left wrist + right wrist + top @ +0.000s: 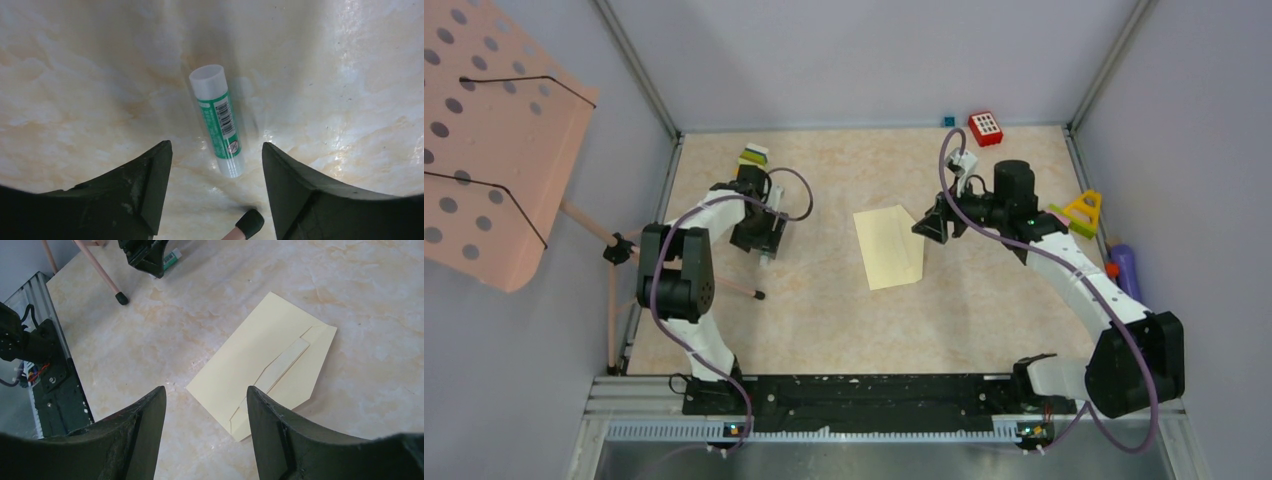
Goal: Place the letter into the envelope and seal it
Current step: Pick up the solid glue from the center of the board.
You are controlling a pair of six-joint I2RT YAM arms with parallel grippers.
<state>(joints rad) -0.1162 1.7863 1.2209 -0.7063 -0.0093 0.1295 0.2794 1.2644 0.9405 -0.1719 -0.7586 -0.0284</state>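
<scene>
The pale yellow paper envelope [889, 245] lies flat near the middle of the marbled beige table [824, 300], its long sides running away from the arm bases and skewed a little. In the right wrist view [265, 365] its flap side faces up, with a narrow paper band along the flap's edge. Whether the flap is stuck down cannot be told.

The right gripper [929, 228] sits just beside the envelope's right edge, near its far corner. Its wrist view [206, 390] shows the two dark fingers spread wide with nothing between them but table and a corner of the envelope. They do not touch the paper.

Well to the left, the left gripper [766, 245] points down at a white glue stick with a green printed label [218, 120] that lies on its side on the table. The jaws stand wide apart [216, 147], one on each side of the tube's near end, gripping nothing.

A pink rod with a black rubber tip [249, 223] lies just beside that gripper. It belongs to the stand of a pink perforated board [494, 140] at the far left.

Along the far edge sits a red block with white squares [985, 128], and a yellow triangular frame [1084, 210] and a purple object [1126, 270] lie at the right edge.
</scene>
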